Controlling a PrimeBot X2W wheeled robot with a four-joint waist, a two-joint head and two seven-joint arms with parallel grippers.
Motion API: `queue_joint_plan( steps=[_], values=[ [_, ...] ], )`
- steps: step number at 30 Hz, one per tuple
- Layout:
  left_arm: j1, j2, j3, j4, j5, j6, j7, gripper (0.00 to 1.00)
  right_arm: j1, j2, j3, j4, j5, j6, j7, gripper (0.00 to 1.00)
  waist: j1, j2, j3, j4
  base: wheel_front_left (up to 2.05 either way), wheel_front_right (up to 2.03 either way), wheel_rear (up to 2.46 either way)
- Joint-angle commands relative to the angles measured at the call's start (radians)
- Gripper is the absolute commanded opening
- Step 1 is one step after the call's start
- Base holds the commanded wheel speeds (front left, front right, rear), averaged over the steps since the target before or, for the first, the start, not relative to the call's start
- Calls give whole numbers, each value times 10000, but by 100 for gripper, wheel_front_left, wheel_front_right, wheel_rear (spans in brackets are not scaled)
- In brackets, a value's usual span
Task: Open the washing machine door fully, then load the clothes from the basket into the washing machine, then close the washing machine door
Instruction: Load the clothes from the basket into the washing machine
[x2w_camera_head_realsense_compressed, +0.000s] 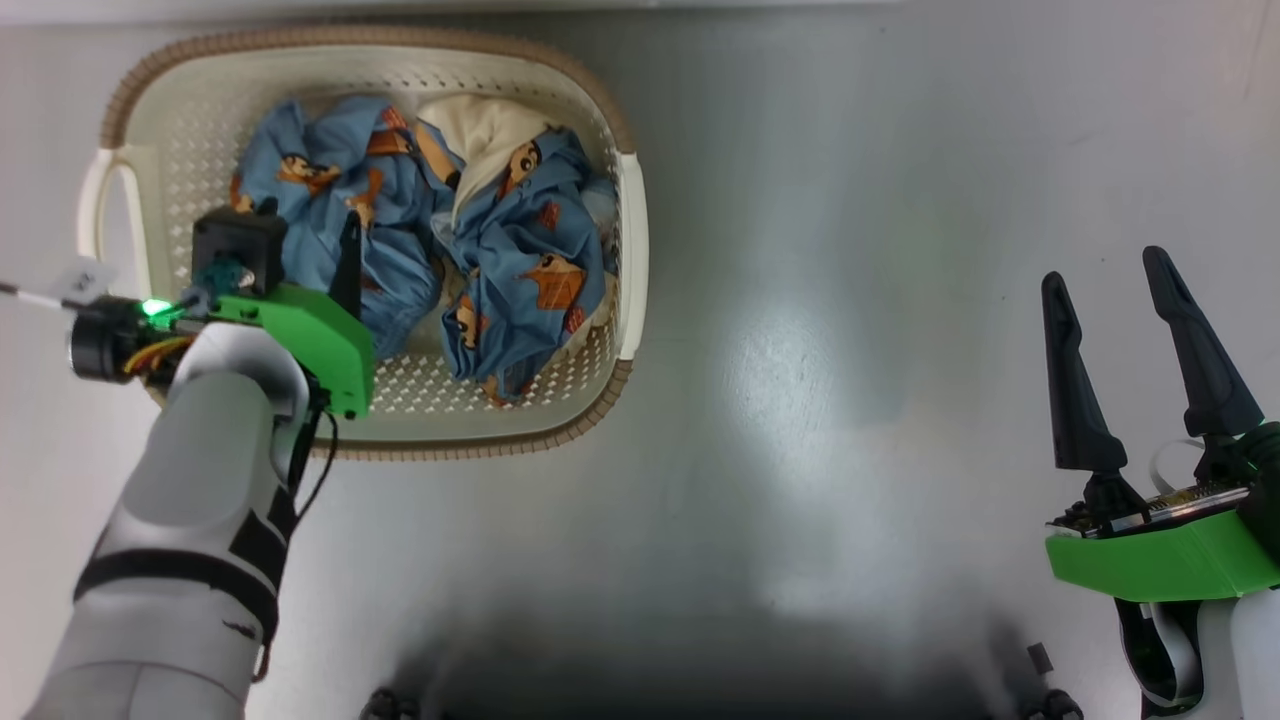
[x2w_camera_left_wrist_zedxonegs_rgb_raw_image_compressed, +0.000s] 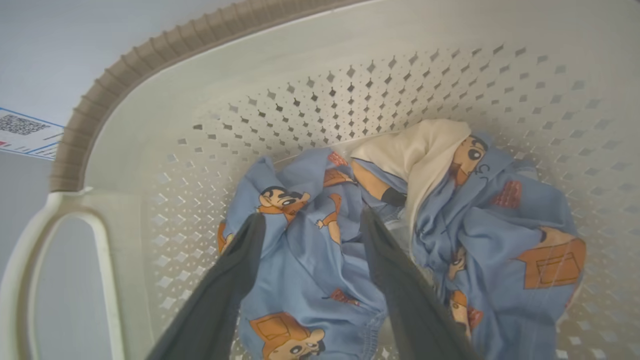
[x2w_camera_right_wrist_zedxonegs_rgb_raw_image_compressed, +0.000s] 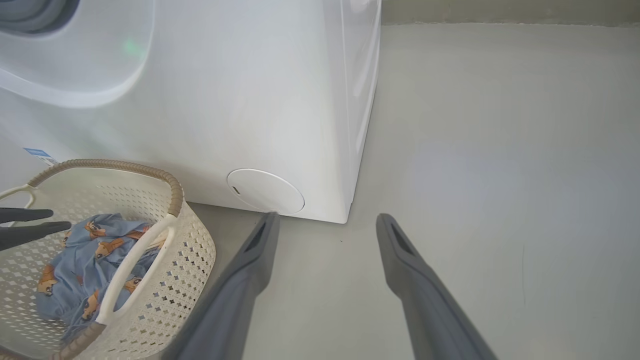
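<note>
Grey floor (x2w_camera_head_realsense_compressed: 850, 350), glossy, beneath both sets of fingers. The white front-loading washing machine (x2w_camera_right_wrist_zedxonegs_rgb_raw_image_compressed: 225, 100) stands on it ahead of the right fingers and to their left in the right wrist view. Its lower corner lies just beyond the fingertips.

The cream perforated basket (x2w_camera_head_realsense_compressed: 630, 250) with a brown woven-look rim sits on the floor against the foot of the machine, well to the left of the right fingers. It encloses the left fingers, and its perforated wall (x2w_camera_left_wrist_zedxonegs_rgb_raw_image_compressed: 400, 75) rises beyond the fingertips in the left wrist view.

The clothes (x2w_camera_head_realsense_compressed: 520, 270) lie bunched on the basket bottom: light blue fabric with orange-brown cartoon figures and one cream-white fold. All of it is inside the basket, directly under and ahead of the left fingers.

The left gripper (x2w_camera_left_wrist_zedxonegs_rgb_raw_image_compressed: 312, 217) points down into the basket. Its fingers are spread apart, with a blue fold lying between them. Whether the tips touch the cloth cannot be told.

The right gripper (x2w_camera_head_realsense_compressed: 1105, 270) hangs over bare floor, well apart from the basket. Its fingers are likewise spread and nothing is between them.

A round flap (x2w_camera_right_wrist_zedxonegs_rgb_raw_image_compressed: 265, 191) sits low on the machine front, just beyond the left-hand tip of the right fingers.

A blue-edged label sticker (x2w_camera_left_wrist_zedxonegs_rgb_raw_image_compressed: 25, 132) is on the machine front, past the basket rim to the left of the left fingers.
</note>
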Motion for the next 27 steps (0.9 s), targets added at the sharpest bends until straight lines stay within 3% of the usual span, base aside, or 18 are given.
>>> queue_joint_plan(
  steps=[1,10,27],
  values=[
    [0,508,53,324,146,107,66,100,223,42,161,-242,-47,14,-47,100,0,0,278,-9,0,0,0],
    [-1132,735,-579,1794,636,138,753,100,81,120,166,-343,-50,14,-47,100,0,0,950,-90,0,0,0],
    [-2154,762,-990,2380,698,441,2379,100,84,203,252,-597,-115,14,-47,100,0,0,1662,-284,0,0,0]
  ],
)
